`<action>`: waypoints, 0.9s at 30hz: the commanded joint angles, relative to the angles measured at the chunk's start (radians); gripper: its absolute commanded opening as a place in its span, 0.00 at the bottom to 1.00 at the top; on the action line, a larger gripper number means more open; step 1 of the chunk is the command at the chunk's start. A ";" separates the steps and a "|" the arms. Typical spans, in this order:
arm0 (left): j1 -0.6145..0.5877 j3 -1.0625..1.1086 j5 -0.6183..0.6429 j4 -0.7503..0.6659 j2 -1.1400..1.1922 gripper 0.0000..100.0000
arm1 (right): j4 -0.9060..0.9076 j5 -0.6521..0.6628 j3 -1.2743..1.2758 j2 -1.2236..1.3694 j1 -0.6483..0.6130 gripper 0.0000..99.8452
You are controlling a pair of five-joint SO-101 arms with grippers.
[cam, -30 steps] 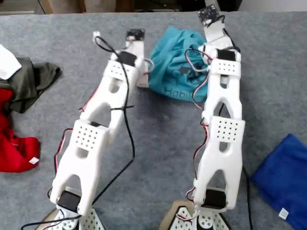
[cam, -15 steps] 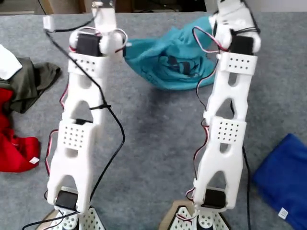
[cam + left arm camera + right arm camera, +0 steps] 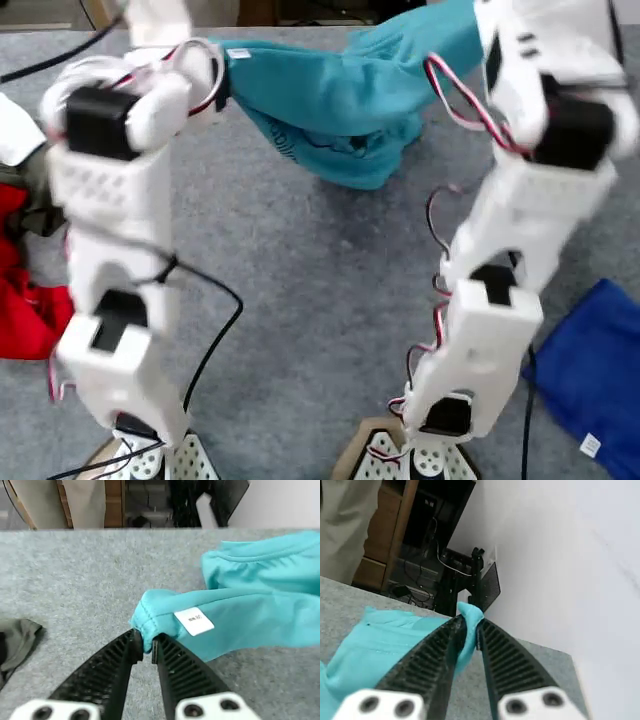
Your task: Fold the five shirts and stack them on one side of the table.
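We hold the teal shirt [image 3: 340,95] stretched between both arms.
Our left gripper [image 3: 144,644] and right gripper [image 3: 468,626] each pinch an edge, fingers clamped on the fabric.

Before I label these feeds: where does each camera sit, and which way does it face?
High view: fixed above the table, looking down; both arms, teal shirt stretched between.
Left wrist view: on the left wrist, looking across the table; left gripper shut on the shirt.
Right wrist view: on the right wrist, tilted up toward the wall; right gripper shut on the shirt.
Shared: the teal shirt.
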 commanded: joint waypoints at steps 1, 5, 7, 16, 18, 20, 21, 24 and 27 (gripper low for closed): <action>-0.009 0.097 -0.012 0.011 -0.223 0.02 | 0.041 -0.012 -0.038 -0.202 0.021 0.00; -0.018 0.212 -0.037 0.011 -0.415 0.02 | -0.011 -0.009 -0.030 -0.343 0.021 0.00; -0.018 0.278 -0.072 0.009 -0.503 0.02 | -0.052 -0.009 -0.028 -0.389 0.022 0.00; -0.020 0.589 -0.161 0.009 -0.780 0.02 | -0.069 0.015 -0.028 -0.521 0.019 0.00; -0.020 0.623 -0.161 0.008 -0.825 0.02 | -0.034 0.052 -0.027 -0.565 0.015 0.00; -0.020 0.654 -0.161 0.008 -0.862 0.02 | -0.003 0.087 -0.027 -0.599 0.015 0.00; -0.020 0.671 -0.161 0.008 -0.877 0.02 | 0.015 0.110 -0.027 -0.613 0.018 0.00; -0.031 0.710 -0.161 0.008 -0.921 0.02 | 0.078 0.173 -0.036 -0.662 0.019 0.00; -0.092 0.720 -0.158 0.008 -0.978 0.02 | 0.098 0.221 -0.028 -0.730 0.019 0.00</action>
